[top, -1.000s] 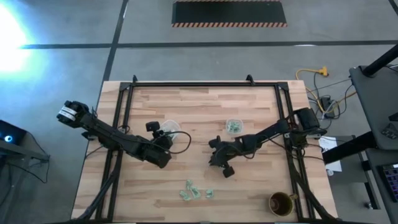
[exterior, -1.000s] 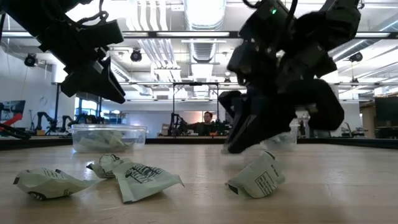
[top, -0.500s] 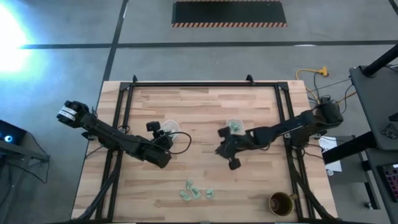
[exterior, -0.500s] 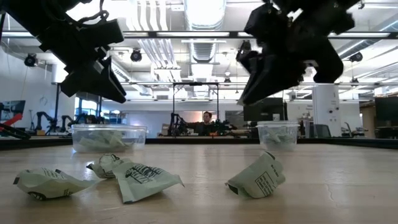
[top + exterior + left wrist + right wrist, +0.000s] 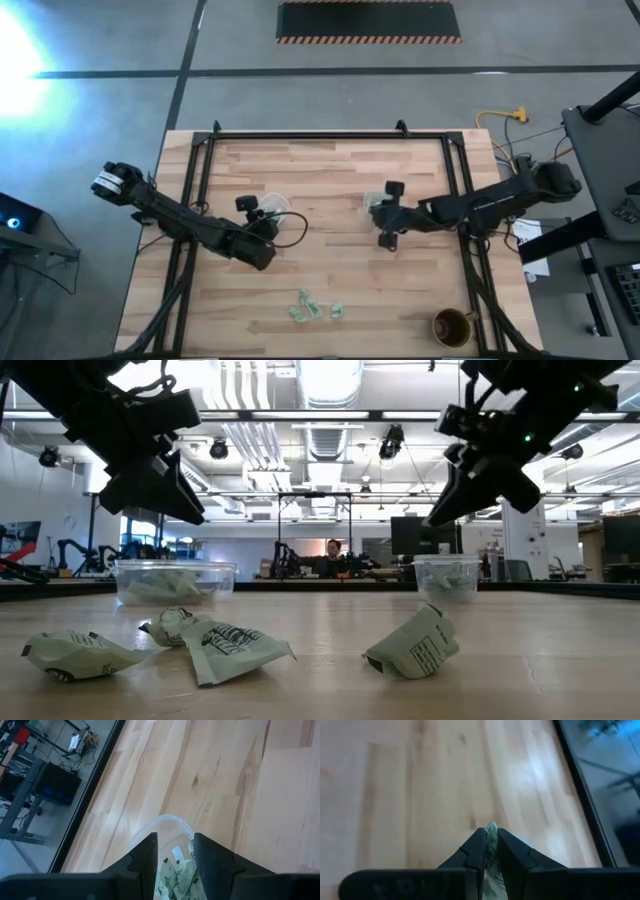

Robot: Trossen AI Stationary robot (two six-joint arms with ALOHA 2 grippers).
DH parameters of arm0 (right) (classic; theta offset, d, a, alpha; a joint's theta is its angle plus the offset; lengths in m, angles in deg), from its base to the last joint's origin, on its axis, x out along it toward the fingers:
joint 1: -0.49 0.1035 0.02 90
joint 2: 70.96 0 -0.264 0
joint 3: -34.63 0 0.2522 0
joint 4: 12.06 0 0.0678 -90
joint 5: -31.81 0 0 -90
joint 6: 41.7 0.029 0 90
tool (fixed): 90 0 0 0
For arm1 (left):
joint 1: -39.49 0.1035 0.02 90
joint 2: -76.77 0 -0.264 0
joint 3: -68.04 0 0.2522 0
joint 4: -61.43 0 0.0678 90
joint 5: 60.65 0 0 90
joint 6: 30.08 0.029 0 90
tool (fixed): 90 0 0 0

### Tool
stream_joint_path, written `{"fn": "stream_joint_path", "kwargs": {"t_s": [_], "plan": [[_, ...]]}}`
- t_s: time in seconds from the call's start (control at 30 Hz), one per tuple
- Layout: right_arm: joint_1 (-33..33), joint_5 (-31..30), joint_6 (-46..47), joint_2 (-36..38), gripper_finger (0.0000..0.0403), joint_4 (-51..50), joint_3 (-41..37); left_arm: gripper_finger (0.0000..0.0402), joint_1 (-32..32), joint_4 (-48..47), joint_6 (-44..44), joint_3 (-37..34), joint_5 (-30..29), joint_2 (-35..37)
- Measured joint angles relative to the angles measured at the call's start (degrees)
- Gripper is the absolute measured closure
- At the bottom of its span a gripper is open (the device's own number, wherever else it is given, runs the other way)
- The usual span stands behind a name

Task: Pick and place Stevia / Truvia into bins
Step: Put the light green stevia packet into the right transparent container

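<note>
1. Since a second ago the right gripper (image 5: 374, 207) has swung from the middle of the table toward the far right, and now hangs over the right bin (image 5: 447, 577).
2. Its arm stretches low and nearly straight in from the table's right edge, wrist turned toward the bin.
3. Its fingers (image 5: 476, 851) are clenched on a green and white Stevia / Truvia packet (image 5: 491, 845), whose edge pokes out between the tips.
4. The left gripper (image 5: 268, 216) has not moved; it hovers above the left bin (image 5: 175, 581), its arm bent in from the left edge.
5. Its fingers (image 5: 145, 859) stand apart, released, holding nothing; more packets lie in the tub (image 5: 175, 870) right below them.
6. Four loose packets (image 5: 312, 308) lie crumpled near the near edge of the wooden table (image 5: 330, 170), well apart from both bins.
7. Print shows on the nearest ones (image 5: 413, 644), but it is too small to read.
8. A brown cup (image 5: 451, 326) stands at the near right corner.
</note>
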Motion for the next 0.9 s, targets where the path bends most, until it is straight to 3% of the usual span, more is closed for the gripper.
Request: {"fn": "stream_joint_path", "kwargs": {"t_s": [0.4, 0.9], "plan": [[-8.04, 0.49, 1.76, 2.01, 0.0364, 6.30, -6.74, 0.0292, 0.00, 0.21, 0.03, -0.09, -0.17, 0.01], [-9.60, 4.98, 3.01, 1.90, 0.0362, 8.99, -7.71, 0.0292, 0.00, 1.33, 1.36, -0.07, -0.17, 0.01]]}}
